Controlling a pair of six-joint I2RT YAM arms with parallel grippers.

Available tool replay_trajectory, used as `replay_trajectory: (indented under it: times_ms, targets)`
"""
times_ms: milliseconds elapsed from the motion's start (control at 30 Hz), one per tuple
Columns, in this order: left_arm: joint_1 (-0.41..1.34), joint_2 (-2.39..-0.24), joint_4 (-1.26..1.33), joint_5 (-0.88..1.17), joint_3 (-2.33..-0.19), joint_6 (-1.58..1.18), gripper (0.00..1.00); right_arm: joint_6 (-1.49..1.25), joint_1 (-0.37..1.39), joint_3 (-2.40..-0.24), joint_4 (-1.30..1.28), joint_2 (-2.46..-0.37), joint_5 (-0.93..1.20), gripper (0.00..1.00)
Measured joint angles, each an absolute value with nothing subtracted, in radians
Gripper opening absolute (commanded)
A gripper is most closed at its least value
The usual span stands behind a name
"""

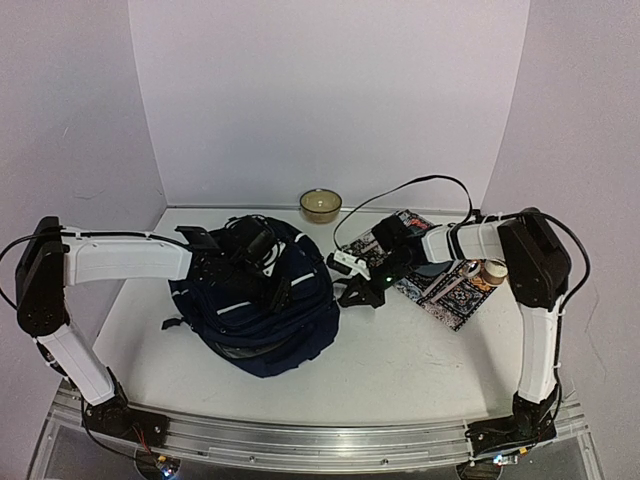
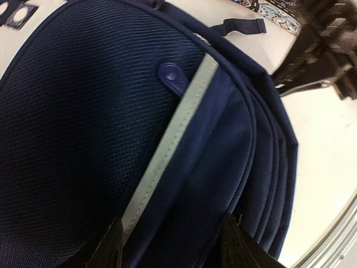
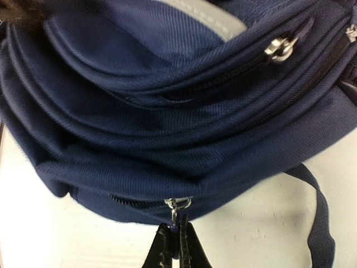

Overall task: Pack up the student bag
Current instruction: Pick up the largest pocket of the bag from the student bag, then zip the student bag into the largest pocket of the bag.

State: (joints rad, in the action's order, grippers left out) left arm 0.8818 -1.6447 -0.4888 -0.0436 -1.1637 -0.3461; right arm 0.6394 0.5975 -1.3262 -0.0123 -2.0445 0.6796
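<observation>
The student bag, navy blue with white stripes, lies on the table left of centre. My left gripper rests on top of it. In the left wrist view its fingertips stand wide apart over the navy fabric beside a white stripe, gripping nothing that I can see. My right gripper is at the bag's right edge. In the right wrist view it is shut on the zipper pull of the lowest zipper. A second zipper slider sits higher up.
A patterned book lies under the right arm, with a small round roll on it. A tan bowl stands at the back wall. A loose bag strap trails on the table.
</observation>
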Motion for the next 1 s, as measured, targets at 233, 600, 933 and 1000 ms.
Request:
replay_trajectory:
  times_ms: [233, 600, 933, 1000]
  targets:
    - [0.866, -1.653, -0.488, -0.03, -1.161, -0.402, 0.48, 0.514, 0.659, -1.137, 0.059, -1.862, 0.552, 0.0]
    - [0.862, -1.692, -0.449, -0.076, -1.164, -0.48, 0.42, 0.277, 0.806, -0.977, 0.124, -1.691, 0.281, 0.0]
    - [0.853, -1.676, -0.297, -0.066, -1.087, -0.548, 0.34, 0.163, 0.847, -1.042, 0.089, -1.687, 0.191, 0.0]
    - [0.845, -1.669, -0.258, -0.048, -1.064, -0.579, 0.33, 0.132, 0.893, -1.051, 0.081, -1.687, 0.175, 0.0]
